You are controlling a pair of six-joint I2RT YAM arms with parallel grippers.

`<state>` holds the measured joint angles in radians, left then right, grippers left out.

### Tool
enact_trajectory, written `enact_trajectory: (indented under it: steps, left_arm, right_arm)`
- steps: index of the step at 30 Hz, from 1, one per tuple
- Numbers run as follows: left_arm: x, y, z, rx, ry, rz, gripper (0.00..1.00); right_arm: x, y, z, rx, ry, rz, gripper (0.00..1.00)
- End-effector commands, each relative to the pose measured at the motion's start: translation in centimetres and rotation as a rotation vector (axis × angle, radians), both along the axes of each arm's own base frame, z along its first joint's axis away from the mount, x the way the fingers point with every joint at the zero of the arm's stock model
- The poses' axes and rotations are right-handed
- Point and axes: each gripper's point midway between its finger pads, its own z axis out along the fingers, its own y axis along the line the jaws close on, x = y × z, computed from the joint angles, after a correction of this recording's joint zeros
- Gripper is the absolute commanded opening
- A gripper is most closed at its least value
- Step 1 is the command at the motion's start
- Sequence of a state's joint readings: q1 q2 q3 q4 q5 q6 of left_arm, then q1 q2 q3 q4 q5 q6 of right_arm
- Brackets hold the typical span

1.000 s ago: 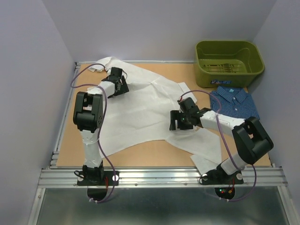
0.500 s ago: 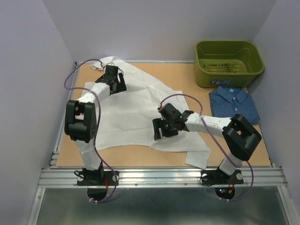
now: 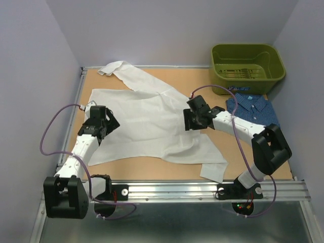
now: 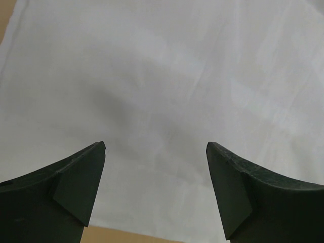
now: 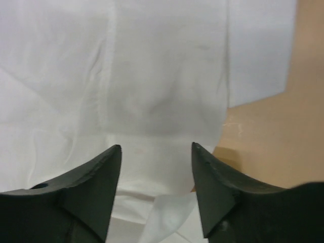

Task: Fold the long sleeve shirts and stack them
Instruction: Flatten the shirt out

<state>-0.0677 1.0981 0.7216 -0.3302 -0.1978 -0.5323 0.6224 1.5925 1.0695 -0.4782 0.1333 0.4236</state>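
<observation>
The white long sleeve shirt (image 3: 147, 116) lies spread across the middle of the table, one sleeve (image 3: 114, 67) trailing to the far left corner. The dark blue shirt (image 3: 253, 109) lies folded at the right, below the bin. My left gripper (image 3: 107, 123) hovers open over the white shirt's left side; the left wrist view shows only flat white cloth (image 4: 162, 76) between its fingers (image 4: 81, 177). My right gripper (image 3: 190, 120) is open over the shirt's right part, where a layered band of cloth (image 5: 162, 76) and a small loose flap (image 5: 167, 217) lie between the jaws, ungripped.
An olive-green bin (image 3: 248, 61) stands at the far right corner. Bare wooden table (image 3: 192, 81) shows behind the shirt and along the near edge. A white cloth end (image 3: 215, 169) reaches toward the front rail. Grey walls close in on three sides.
The left arm has swung back from the far sleeve to the shirt's near left side. The right arm moved up and slightly forward toward the collar area, its jaws narrowing a little.
</observation>
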Motion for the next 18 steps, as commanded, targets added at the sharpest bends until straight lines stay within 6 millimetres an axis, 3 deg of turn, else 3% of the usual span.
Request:
enact_trajectory:
  steps: [1,6,13,18]
  left_arm:
    - [-2.0,1.1,-2.2,-0.039,0.024,0.088,0.92]
    - [-1.6,1.4,-4.3,-0.045,0.079,0.102,0.92]
    - [-0.5,1.5,-4.6,-0.035,0.081,0.097,0.92]
    - [-1.0,1.5,-5.8,-0.026,0.113,0.093,0.92]
  right_arm:
    - [2.6,-1.6,0.2,-0.068,-0.064,-0.025,0.57]
    - [4.7,-1.8,-0.7,-0.102,-0.1,-0.028,0.55]
    - [6.8,1.8,2.8,0.026,-0.169,0.07,0.5]
    - [7.8,2.8,0.9,0.024,-0.134,0.074,0.53]
